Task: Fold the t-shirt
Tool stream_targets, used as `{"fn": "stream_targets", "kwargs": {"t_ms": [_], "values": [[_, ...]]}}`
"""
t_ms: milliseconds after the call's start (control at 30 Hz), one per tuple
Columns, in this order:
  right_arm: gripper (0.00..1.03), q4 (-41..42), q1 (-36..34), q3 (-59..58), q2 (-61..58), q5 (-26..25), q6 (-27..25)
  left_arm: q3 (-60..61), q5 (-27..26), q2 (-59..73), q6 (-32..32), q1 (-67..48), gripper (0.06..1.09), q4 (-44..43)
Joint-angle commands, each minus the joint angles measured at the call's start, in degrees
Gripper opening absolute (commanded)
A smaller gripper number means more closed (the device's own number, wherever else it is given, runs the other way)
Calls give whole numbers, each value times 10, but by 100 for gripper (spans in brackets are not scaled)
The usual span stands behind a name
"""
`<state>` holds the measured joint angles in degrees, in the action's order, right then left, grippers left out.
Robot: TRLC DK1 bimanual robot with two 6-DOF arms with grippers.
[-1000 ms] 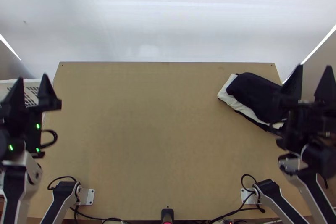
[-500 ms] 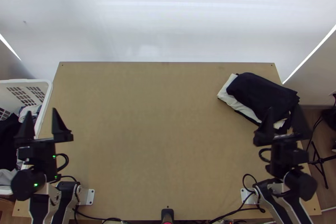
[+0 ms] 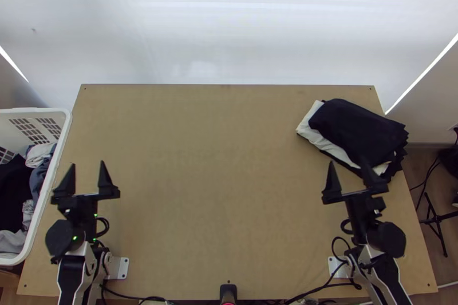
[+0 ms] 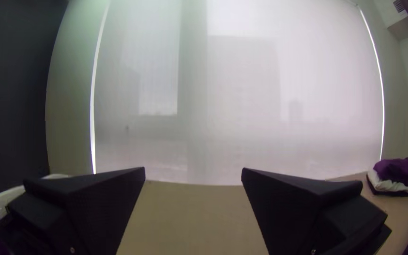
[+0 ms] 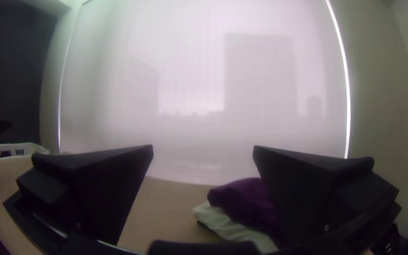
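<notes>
In the top view, my left gripper (image 3: 85, 179) stands open over the table's left part, to the right of the basket. My right gripper (image 3: 348, 172) is open at the near side of a stack of folded black cloth (image 3: 355, 127) with a white layer (image 3: 315, 133) under its top piece. One of its fingertips overlaps the stack's near edge in the picture. Between the open fingers of the left gripper (image 4: 193, 170) there is nothing. Nothing is held by the right gripper (image 5: 203, 147) either; the dark cloth (image 5: 246, 200) lies beyond it. Whether the t-shirt is in the stack or the basket, I cannot tell.
A white laundry basket (image 3: 64, 133) holding black, grey and white clothes (image 3: 14, 190) stands at the left edge of the wooden table (image 3: 212, 162). A small black device (image 3: 228, 292) sits at the near edge. Cables and a black stand (image 3: 436, 219) are at the right.
Both arms have drawn back toward their bases and inward from the table's sides. The basket and the right part of the stack, earlier covered by the arms, are uncovered. The cloth has not moved.
</notes>
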<state>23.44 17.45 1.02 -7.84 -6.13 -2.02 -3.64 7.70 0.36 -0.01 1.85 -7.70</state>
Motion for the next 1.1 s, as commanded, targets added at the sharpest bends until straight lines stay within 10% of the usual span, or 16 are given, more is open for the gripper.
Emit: {"fn": "stream_targets", "kwargs": {"t_ms": [0, 1067], "values": [[98, -142, -1, -8, 23, 1, 6, 21, -31, -4, -16, 2, 105, 90], [98, -229, -35, -7, 78, 2, 11, 22, -81, -4, 42, 0, 105, 96]]}}
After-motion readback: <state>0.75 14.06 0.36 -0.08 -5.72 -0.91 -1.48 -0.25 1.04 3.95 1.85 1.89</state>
